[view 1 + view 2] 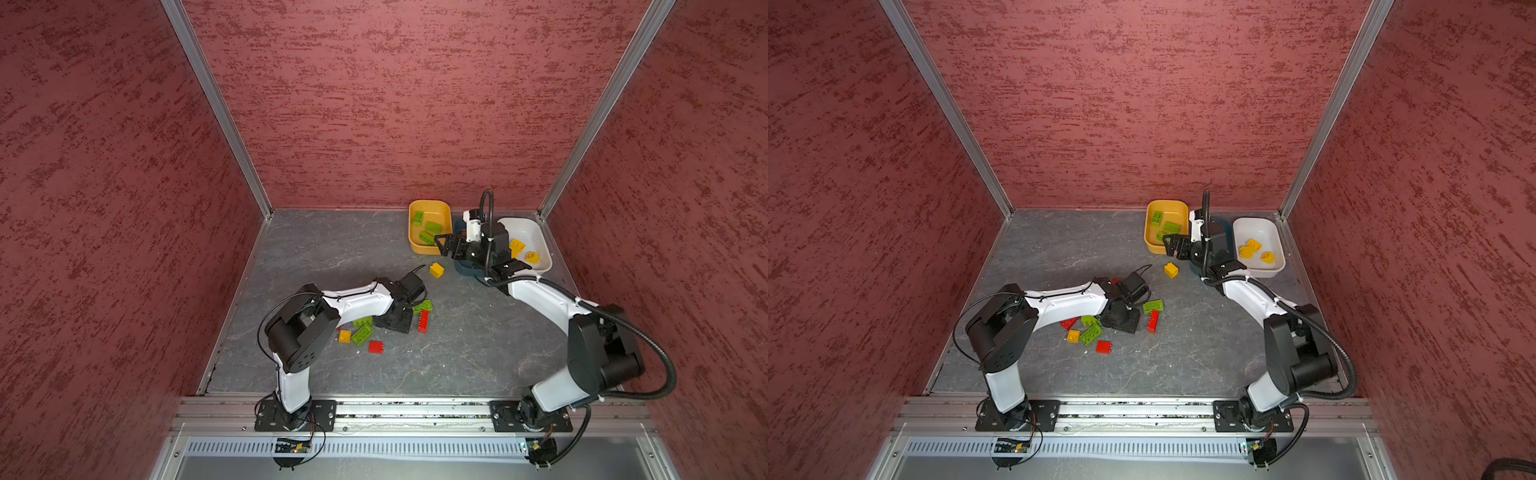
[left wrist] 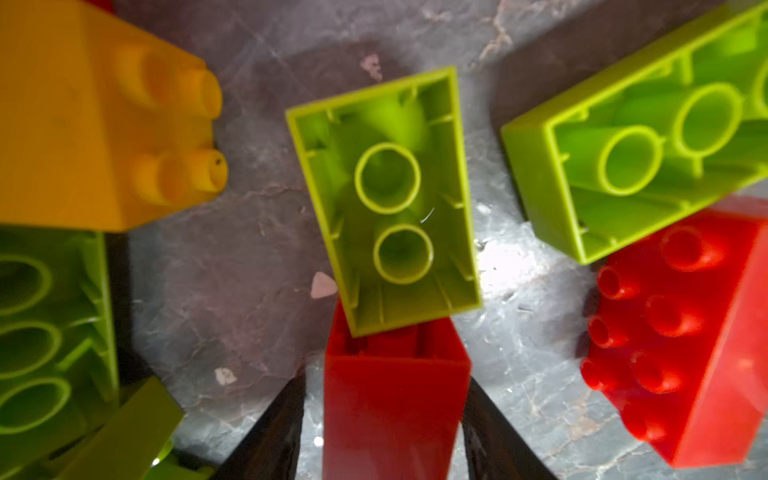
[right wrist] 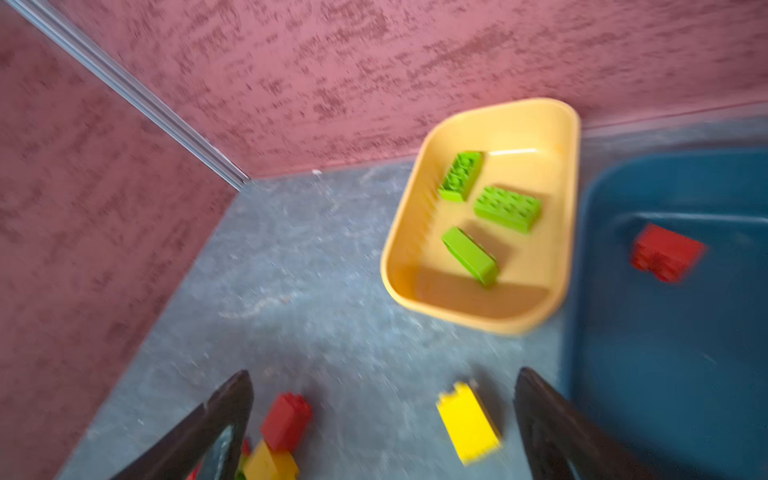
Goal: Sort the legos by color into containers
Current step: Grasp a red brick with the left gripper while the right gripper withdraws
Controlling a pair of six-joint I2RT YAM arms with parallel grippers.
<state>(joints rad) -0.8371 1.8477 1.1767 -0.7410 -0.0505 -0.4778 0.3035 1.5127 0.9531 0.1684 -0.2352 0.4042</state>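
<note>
My left gripper (image 2: 386,378) reaches down into the loose legos on the floor. Its jaws flank a red brick (image 2: 395,407): one finger touches it, the other stands a narrow gap off. A lime green brick (image 2: 386,195) lies underside up against that red brick. My right gripper (image 1: 446,245) hangs wide open and empty between the yellow-orange container (image 1: 415,249) and the teal container (image 3: 665,353). A yellow brick (image 1: 436,270) lies on the floor below it. Green bricks (image 3: 507,208) lie in the yellow-orange container, a red brick (image 3: 667,253) in the teal one, and yellow bricks (image 1: 517,247) in the white container (image 1: 540,237).
Around the left gripper lie a red oblong brick (image 1: 423,321), green bricks (image 1: 362,334), a yellow brick (image 1: 344,336) and a red brick (image 1: 376,347). Red walls close the floor on three sides; the containers stand at the back right corner.
</note>
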